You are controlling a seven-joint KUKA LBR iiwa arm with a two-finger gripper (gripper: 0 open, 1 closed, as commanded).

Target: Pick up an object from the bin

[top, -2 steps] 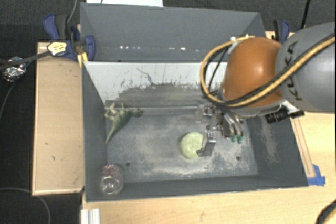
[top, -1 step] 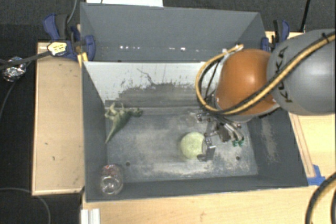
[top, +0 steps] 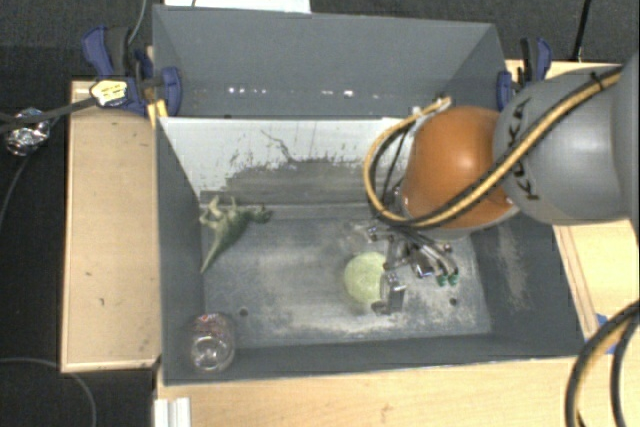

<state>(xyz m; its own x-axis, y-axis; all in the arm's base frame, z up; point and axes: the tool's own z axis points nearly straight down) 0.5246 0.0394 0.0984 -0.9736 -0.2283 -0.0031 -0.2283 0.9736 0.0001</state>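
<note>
The grey metal bin (top: 320,55) takes up the middle of the camera view, its scuffed floor mostly bare. From 3 o'clock the grey KUKA arm (top: 575,155) reaches in over the rim, and its round orange wrist cover (top: 455,165), looped by a black and yellow cable (top: 378,177), hangs over the floor at about 2 o'clock from the floor's middle. Below the cover the pincer (top: 392,293) is down near the floor, just past the middle toward 4 o'clock. It stands right against the 3 o'clock side of a pale green ball (top: 362,279). Whether the pincer is spread, pressed together or pinching the ball I cannot tell, since its metal parts overlap the ball's edge. A green leafy plastic toy (top: 226,220), long and pointed, lies well apart at 9 o'clock, near the left wall. A small clear round thing (top: 211,341), perhaps a cup or jar, sits in the corner at 7 o'clock. A few tiny dark green bits (top: 447,278) lie just beside the pincer at its 3 o'clock side.
</note>
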